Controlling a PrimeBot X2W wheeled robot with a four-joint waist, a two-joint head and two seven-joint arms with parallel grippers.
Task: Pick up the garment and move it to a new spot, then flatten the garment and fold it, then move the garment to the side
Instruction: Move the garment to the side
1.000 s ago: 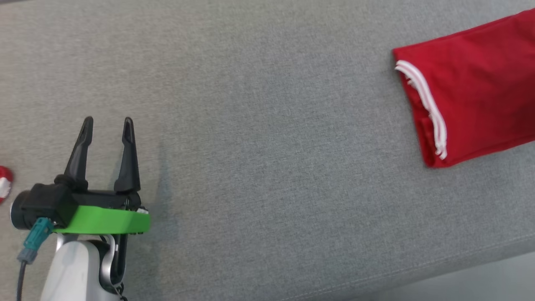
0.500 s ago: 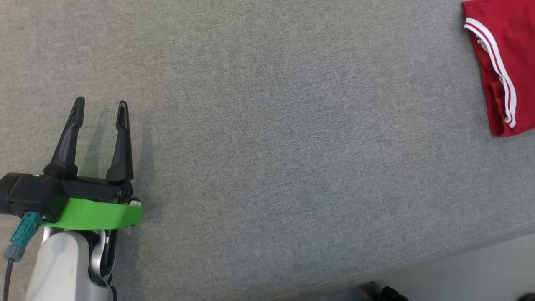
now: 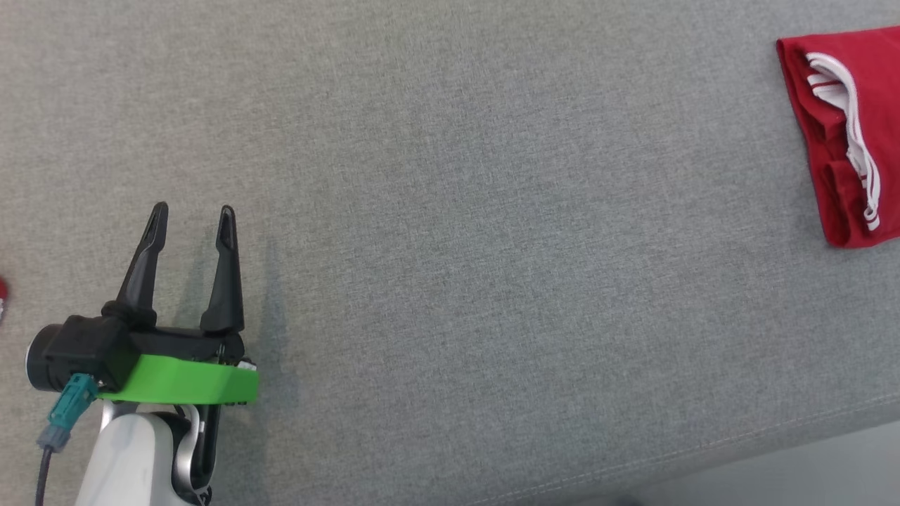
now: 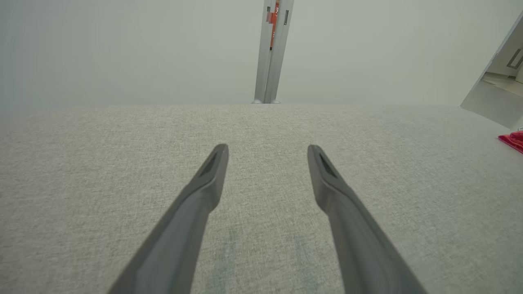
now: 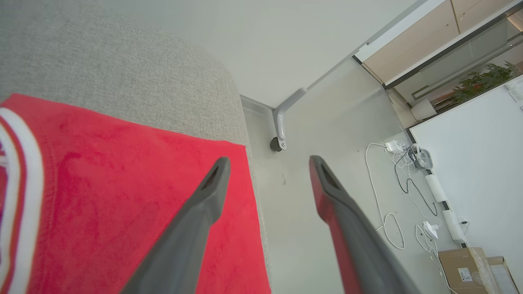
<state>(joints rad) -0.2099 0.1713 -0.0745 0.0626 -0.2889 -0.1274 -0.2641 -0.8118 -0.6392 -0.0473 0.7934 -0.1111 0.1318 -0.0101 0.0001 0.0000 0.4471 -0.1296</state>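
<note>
The garment (image 3: 844,133) is red with white stripes, folded, and lies at the far right of the grey padded surface (image 3: 457,211). The right wrist view looks down on the same red garment (image 5: 122,196) at the surface's right edge. My right gripper (image 5: 267,163) stands open above that edge, fingers spread, nothing between them. At the lower left of the head view my left gripper (image 3: 191,214) is open over bare grey fabric, far from the garment. A red sliver of the garment (image 4: 512,141) shows at the right of the left wrist view.
Past the surface's right edge is a pale floor (image 5: 335,134) with a caster leg (image 5: 282,130), white cables (image 5: 402,179) and a cardboard box (image 5: 470,265). A small red and white object (image 3: 2,295) sits at the far left edge. A metal post (image 4: 271,49) stands beyond the far edge.
The garment has been moved and now sits at the far right of the picture. The garment's striped edge lies looser, with its layers spread. The left gripper stays open.
</note>
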